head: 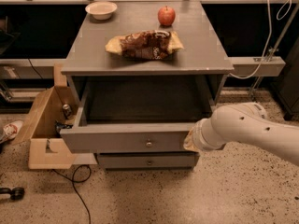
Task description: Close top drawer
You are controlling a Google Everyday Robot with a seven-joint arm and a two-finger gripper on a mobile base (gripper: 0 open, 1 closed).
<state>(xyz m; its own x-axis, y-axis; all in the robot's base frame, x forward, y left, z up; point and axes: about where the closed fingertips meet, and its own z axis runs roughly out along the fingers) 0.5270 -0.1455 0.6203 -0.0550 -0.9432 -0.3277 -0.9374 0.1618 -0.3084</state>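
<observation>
Picking up the top drawer [126,141] pulled far out of the cabinet [140,59], front edge standing well forward of the cabinet's top lip, side walls running straight back into the dark opening. Spotting the knob [149,143] dead centre on the drawer front, apart from the gripper. Finding the gripper [189,143] at the cabinet's front right, pressed up by the right end of the drawer front, mostly hidden behind the white arm [247,127]. It is closed; cannot tell whether holding anything. Following the arm in from the cabinet's right, low over the speckled floor [187,199]. Noting deep open room between the drawer front and the cabinet's back. Catching the lower drawer [149,161] just beneath, sitting flush in the cabinet. Up on the cabinet's top: bowl [101,9] near the back left corner, apple [166,16] toward the back, snack bag [145,44] in the middle, all set back from the front edge. Left of the cabinet: cardboard box [44,120] just beside the drawer's left corner, can [67,110] inside it. Tracing a cable [74,190] looping over the floor before the cabinet's left side. Seeing open floor spreading out in front of the cabinet.
</observation>
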